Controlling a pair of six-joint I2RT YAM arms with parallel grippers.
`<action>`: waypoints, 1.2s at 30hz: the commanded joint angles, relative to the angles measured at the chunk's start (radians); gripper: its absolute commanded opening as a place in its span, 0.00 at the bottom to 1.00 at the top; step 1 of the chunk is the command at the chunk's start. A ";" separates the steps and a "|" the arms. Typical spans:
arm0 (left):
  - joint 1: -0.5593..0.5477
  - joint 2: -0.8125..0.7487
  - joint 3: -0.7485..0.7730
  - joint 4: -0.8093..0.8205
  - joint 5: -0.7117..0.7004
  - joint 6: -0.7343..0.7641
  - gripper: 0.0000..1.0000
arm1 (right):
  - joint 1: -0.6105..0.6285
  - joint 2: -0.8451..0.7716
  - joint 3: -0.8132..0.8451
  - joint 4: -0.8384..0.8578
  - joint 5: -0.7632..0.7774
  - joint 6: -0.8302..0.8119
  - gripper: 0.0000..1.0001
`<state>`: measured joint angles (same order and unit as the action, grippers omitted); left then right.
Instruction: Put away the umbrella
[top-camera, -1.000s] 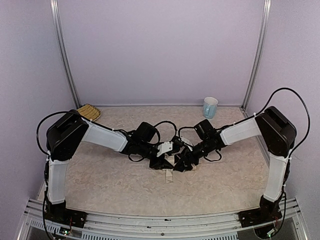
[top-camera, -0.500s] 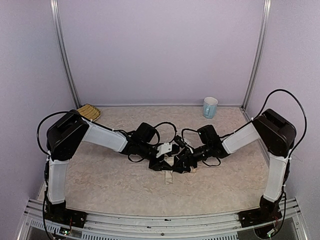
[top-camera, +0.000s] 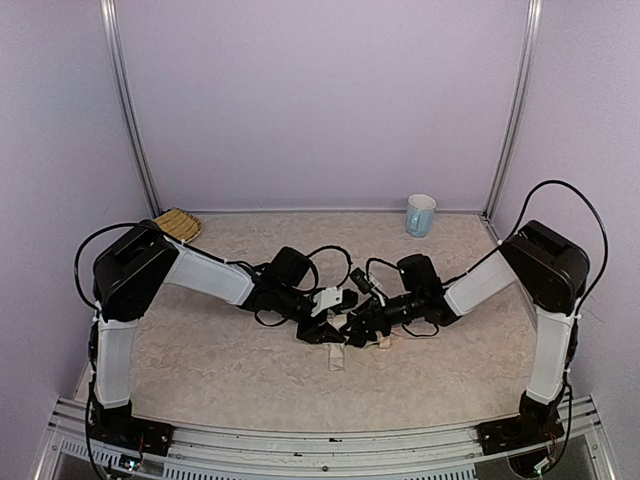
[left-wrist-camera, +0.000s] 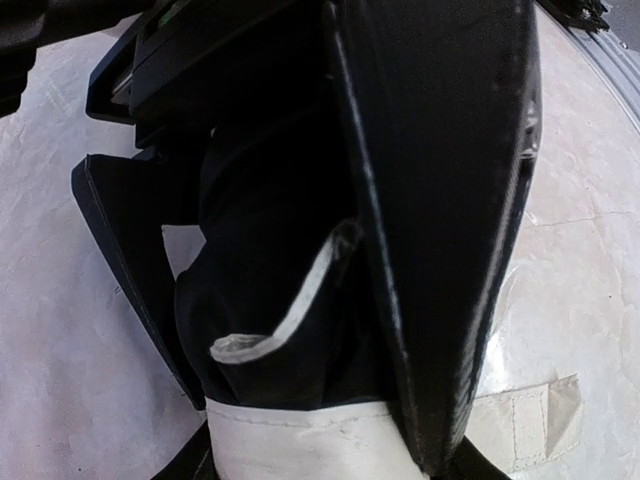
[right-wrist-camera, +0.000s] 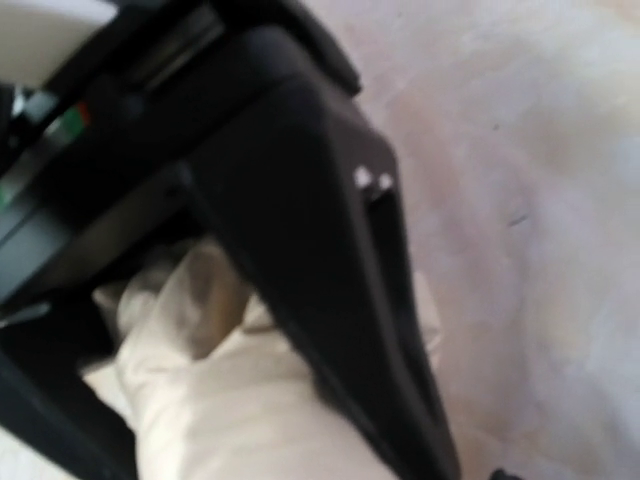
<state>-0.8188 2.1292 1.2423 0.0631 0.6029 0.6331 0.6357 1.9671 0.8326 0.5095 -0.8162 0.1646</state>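
The umbrella (top-camera: 337, 357) lies at the middle of the table, mostly hidden under both grippers; only a cream strap and a beige scrap show from above. My left gripper (top-camera: 322, 328) is part open around it. In the left wrist view, black folded fabric with a cream trim (left-wrist-camera: 270, 270) fills the gap between the fingers of my left gripper (left-wrist-camera: 315, 430). My right gripper (top-camera: 362, 328) presses in from the right. In the blurred right wrist view, cream umbrella fabric (right-wrist-camera: 200, 400) bulges between the fingers of my right gripper (right-wrist-camera: 240, 440); how tightly they hold it does not show.
A pale blue mug (top-camera: 420, 214) stands at the back right near the wall. A woven straw basket (top-camera: 178, 223) sits at the back left corner. A loose strap with a fastener patch (left-wrist-camera: 520, 420) lies on the marbled tabletop (top-camera: 220, 360).
My right gripper has moved only slightly, its jaws narrowing. My left gripper has stayed almost in place.
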 joint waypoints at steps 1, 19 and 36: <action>-0.009 0.081 -0.045 -0.100 -0.071 -0.009 0.51 | 0.061 0.057 0.026 0.066 0.026 0.025 0.72; -0.002 -0.024 -0.116 -0.009 -0.229 -0.041 0.99 | 0.079 0.059 0.013 -0.208 0.177 -0.210 0.11; -0.070 -0.330 -0.341 0.107 -0.475 0.117 0.99 | 0.075 0.074 0.054 -0.256 0.118 -0.196 0.17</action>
<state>-0.9005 1.7283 0.8589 0.1936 0.2180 0.6449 0.7067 1.9816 0.8986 0.4519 -0.7361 -0.0132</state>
